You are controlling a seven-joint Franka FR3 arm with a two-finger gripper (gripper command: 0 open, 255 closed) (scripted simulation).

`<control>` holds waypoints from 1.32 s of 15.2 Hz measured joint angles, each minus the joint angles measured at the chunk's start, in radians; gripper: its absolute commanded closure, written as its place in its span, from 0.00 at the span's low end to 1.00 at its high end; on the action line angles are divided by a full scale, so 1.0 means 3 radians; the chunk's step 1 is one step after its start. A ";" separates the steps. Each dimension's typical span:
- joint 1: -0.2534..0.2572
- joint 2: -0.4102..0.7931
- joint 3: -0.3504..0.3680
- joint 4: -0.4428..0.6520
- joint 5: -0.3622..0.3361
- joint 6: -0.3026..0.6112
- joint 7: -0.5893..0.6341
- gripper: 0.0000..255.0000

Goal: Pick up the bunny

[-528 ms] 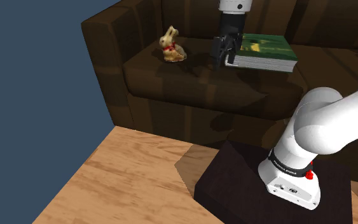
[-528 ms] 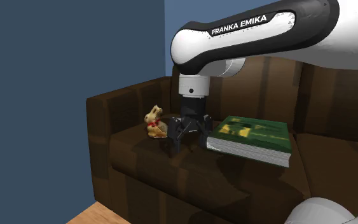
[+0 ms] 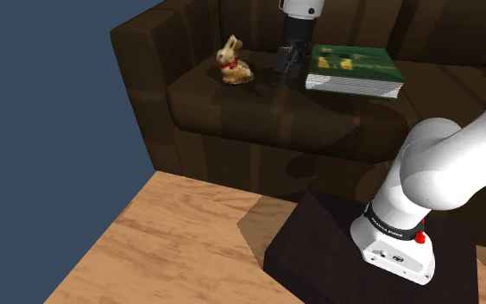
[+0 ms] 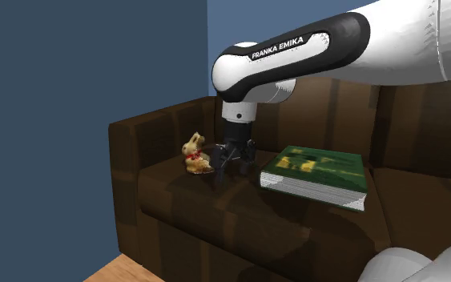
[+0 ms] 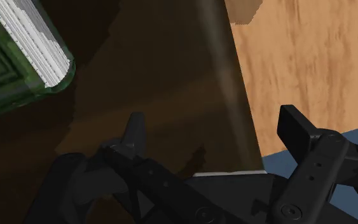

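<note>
A small golden-tan bunny (image 3: 231, 62) with a red bow sits upright on the dark brown sofa seat (image 3: 258, 112), close to the armrest. From the other side the bunny (image 4: 193, 155) appears just left of my hand. My black gripper (image 3: 286, 67) hangs low over the cushion between the bunny and a green book, a short gap from the bunny. It stands open (image 4: 225, 170), nothing touching its fingers. Along the hand, my gripper (image 5: 215, 133) has its two fingertips (image 5: 135, 130) wide apart over bare brown cushion.
A thick green book (image 3: 353, 69) lies flat on the seat beside the gripper, its page edges (image 5: 34, 38) near one finger. The sofa's armrest (image 4: 127, 152) and backrest rise behind the bunny. Wooden floor (image 3: 172, 250) and my dark stand (image 3: 318, 250) lie in front.
My gripper has moved away from the book's corner toward the bunny and the sofa back. Bunny and book have stayed put.
</note>
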 measured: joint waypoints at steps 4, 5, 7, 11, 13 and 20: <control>0.0103 0.0360 -0.0198 0.0264 -0.0035 0.0331 -0.0532 0.00; 0.0134 0.0458 -0.0241 0.0334 -0.0029 0.0415 -0.0662 0.00; 0.0200 0.0658 -0.0325 0.0500 0.0004 0.0563 -0.0925 0.00; 0.0327 0.1041 -0.0481 0.0842 0.0135 0.0819 -0.1467 0.00; 0.0393 0.1252 -0.0543 0.1066 0.0238 0.0906 -0.1737 0.00; 0.0421 0.1332 -0.0577 0.0947 0.0304 0.1165 -0.1936 0.00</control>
